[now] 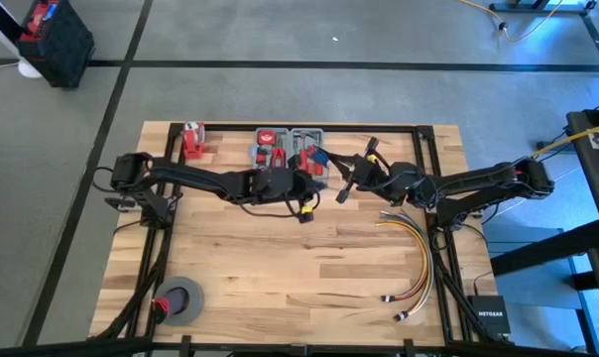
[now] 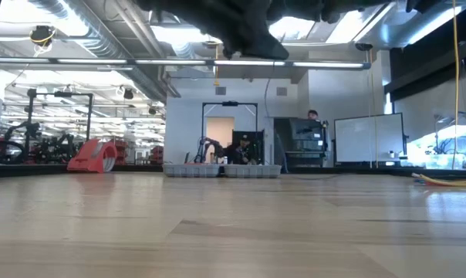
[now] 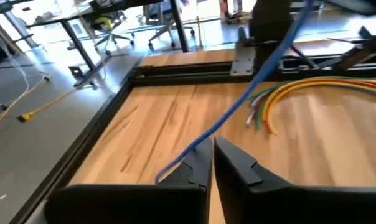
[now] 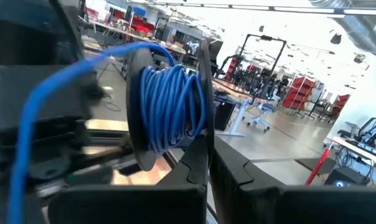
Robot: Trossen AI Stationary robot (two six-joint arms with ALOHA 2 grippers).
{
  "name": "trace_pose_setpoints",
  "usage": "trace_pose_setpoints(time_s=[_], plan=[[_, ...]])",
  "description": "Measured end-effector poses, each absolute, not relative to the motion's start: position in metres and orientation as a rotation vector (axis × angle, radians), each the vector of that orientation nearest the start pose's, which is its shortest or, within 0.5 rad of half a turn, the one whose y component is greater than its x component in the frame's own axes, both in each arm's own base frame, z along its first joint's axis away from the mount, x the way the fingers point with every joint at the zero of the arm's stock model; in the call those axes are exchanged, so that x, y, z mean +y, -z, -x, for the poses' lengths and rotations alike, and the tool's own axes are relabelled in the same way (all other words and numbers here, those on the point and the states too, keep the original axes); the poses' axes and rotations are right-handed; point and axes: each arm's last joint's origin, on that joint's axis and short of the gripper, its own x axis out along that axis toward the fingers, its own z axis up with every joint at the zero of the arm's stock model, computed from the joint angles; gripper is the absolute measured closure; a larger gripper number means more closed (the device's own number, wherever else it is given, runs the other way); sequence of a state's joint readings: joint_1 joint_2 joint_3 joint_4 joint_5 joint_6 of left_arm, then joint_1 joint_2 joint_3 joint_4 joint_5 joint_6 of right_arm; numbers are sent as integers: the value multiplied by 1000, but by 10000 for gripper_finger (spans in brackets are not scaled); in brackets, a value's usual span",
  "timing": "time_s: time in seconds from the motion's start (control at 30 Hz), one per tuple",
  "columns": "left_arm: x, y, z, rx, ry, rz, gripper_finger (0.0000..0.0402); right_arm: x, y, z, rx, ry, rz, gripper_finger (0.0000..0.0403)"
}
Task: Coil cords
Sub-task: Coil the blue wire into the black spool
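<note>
Robotics lab or workshop, open-plan industrial hall. Exposed ducts and pipes on ceiling, strip lights. Grey floor with black tape lines. Wooden bench in black metal frame. Whiteboard at 3 o'clock, office chairs, red racks, other robot arms at 9 o'clock.

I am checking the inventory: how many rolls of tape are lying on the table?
1. The grey roll of tape lies near the table's front-left corner, far from both arms. Others may be hidden behind the arms or in the parts trays.
</note>
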State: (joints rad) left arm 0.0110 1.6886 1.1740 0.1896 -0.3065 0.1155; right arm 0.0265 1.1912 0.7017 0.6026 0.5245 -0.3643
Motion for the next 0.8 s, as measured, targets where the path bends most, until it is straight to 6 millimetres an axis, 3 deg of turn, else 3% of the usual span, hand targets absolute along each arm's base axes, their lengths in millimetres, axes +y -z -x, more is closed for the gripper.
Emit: trace_pose_setpoints(time_s=[0.3,0.47,0.63,0.8], plan=[[1,-259,-365,580,-245,-208,303,-8,-294,-260,8,510,315,397],[2,-253,-352,727,-233,-225,285,-8,-292,-260,28,511,320,397],[2,-274,-337,692,-242,-204,284,-8,-291,-260,33,510,322,397],[-2,-302,-330,522,-243,-187,284,-8,-291,-260,35,511,322,397]])
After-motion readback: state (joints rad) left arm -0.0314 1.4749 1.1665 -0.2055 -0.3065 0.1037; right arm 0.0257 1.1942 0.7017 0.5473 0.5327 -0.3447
